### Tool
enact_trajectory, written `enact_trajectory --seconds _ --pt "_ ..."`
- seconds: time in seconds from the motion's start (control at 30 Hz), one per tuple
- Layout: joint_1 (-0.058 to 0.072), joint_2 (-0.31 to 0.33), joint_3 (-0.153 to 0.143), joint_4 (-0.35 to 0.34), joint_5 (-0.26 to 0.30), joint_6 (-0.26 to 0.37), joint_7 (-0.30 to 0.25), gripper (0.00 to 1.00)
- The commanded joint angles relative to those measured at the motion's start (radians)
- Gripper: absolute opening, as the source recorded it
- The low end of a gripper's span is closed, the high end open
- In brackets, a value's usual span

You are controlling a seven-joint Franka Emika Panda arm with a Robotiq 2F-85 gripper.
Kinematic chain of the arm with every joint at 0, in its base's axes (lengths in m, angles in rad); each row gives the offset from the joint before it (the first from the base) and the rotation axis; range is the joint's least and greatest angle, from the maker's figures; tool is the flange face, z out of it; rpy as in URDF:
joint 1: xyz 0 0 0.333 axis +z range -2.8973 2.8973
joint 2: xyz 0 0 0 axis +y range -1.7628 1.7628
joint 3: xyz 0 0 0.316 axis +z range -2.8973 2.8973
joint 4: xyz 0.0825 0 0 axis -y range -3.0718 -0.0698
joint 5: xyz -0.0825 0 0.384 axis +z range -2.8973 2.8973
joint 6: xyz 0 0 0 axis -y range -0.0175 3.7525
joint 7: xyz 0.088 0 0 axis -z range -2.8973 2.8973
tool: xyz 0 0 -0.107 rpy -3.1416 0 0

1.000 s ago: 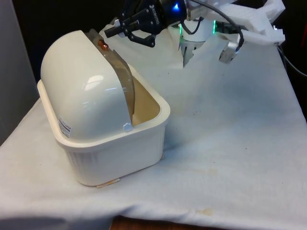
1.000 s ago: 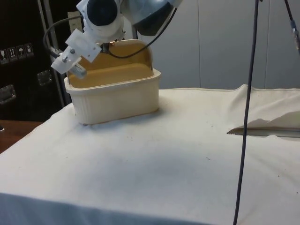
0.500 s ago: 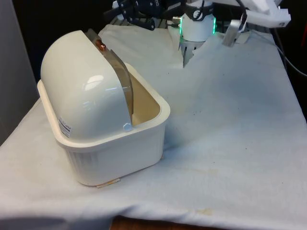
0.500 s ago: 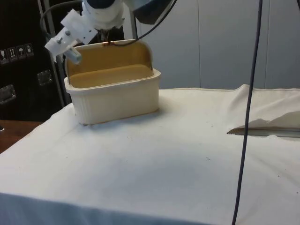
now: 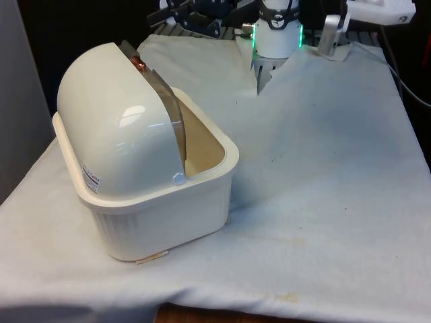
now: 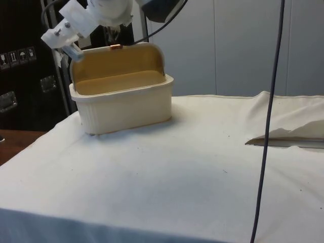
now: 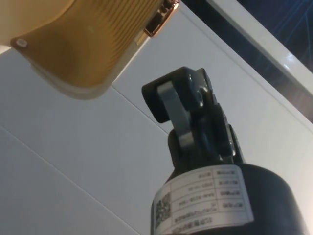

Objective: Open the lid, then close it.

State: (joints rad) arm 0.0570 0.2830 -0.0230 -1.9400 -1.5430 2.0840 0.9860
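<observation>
End effector (image 5: 188,15) higher above domed lid (image 5: 114,114)

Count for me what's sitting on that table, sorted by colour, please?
Cream: 1, the bread box, its roll lid open
Copper: 1, the small handle on that lid
White: 1, the cloth over the table
Total: 3
</observation>
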Motion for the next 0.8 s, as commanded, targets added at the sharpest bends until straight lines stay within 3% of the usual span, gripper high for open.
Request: enact_trajectory --seconds 0.0,0.07,0.1,0.37,0.4,0.47,0.63,0.67,0.7,0.77 --pt "-0.004 -0.004 0.002 -0.001 0.019 0.016 0.001 0.00" --pt "0.000 0.000 0.000 0.001 0.012 0.002 0.006 0.00" --pt "-0.005 -0.004 0.002 0.000 0.030 0.019 0.008 0.00" --pt "-0.007 0.001 0.000 0.023 0.065 0.033 0.027 0.00" --pt "-0.002 0.000 -0.001 0.019 0.055 0.019 0.031 0.00" --pt "-0.008 0.003 0.000 0.032 0.077 0.036 0.032 0.00" --pt "-0.009 0.006 0.000 0.045 0.101 0.041 0.049 0.00" --pt "-0.003 0.004 -0.001 0.041 0.091 0.027 0.052 0.00" --pt "-0.009 0.007 0.000 0.047 0.105 0.042 0.052 0.00" --pt "-0.009 0.008 0.000 0.050 0.113 0.044 0.058 0.00"
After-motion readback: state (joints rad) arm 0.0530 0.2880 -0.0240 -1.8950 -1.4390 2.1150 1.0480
